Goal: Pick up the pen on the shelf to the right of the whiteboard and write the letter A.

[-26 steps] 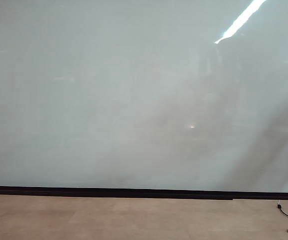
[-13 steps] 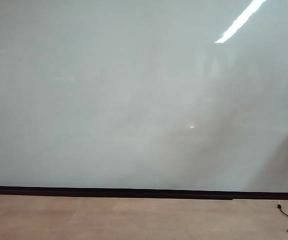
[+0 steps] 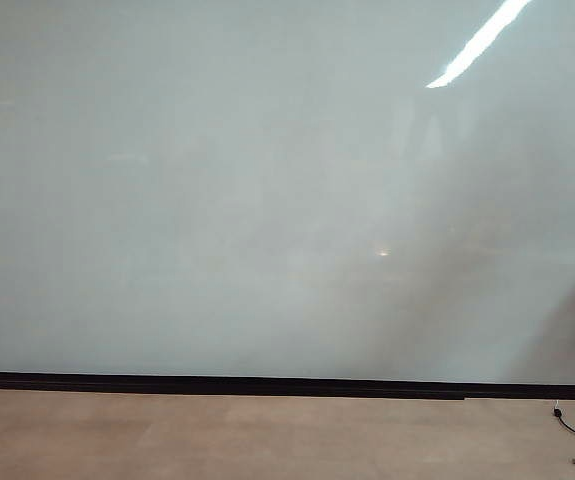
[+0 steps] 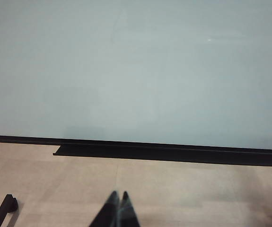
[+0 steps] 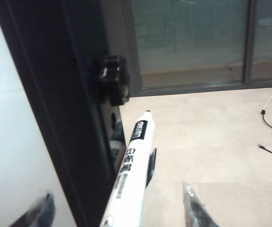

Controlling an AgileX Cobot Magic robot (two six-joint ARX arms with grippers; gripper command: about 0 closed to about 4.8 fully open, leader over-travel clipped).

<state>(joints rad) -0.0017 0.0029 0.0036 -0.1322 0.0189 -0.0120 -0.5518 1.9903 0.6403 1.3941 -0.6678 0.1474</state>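
Likely light, stiff, slick pen between spread right end effector tips, 12 o'clock-pointing; best pinched mid-barrel; left end effector clenched, idle.

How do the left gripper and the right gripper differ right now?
The left gripper has its fingertips pressed together with nothing between them; the right gripper stands wide open around the pen. The left faces the whiteboard squarely; the right sits beside its dark edge. Neither holds anything.
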